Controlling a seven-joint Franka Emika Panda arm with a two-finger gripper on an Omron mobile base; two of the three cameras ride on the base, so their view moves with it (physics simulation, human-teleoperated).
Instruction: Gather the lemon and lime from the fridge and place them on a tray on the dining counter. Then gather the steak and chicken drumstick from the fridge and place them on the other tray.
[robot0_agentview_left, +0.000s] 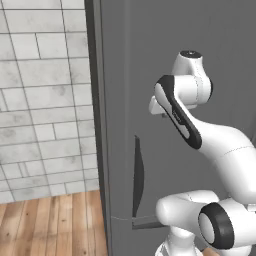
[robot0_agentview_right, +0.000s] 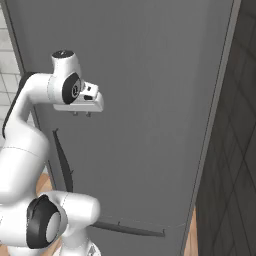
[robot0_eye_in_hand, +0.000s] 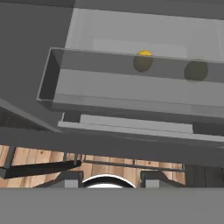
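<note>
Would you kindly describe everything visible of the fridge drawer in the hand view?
The fridge drawer is a see-through grey box with thin walls, seen from above at a slant. Through its front wall two small balls show: the lemon, its yellow top peeking over the rim, and a dimmer, greenish one beside it, apart. A pale shelf lies behind it.

Both base views close behind the arm, sharing the fridge (robot0_agentview_left: 175, 40); hand view downward.

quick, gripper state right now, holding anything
gripper: jaws part open with nothing between them, hanging in front of the fridge door.
</note>
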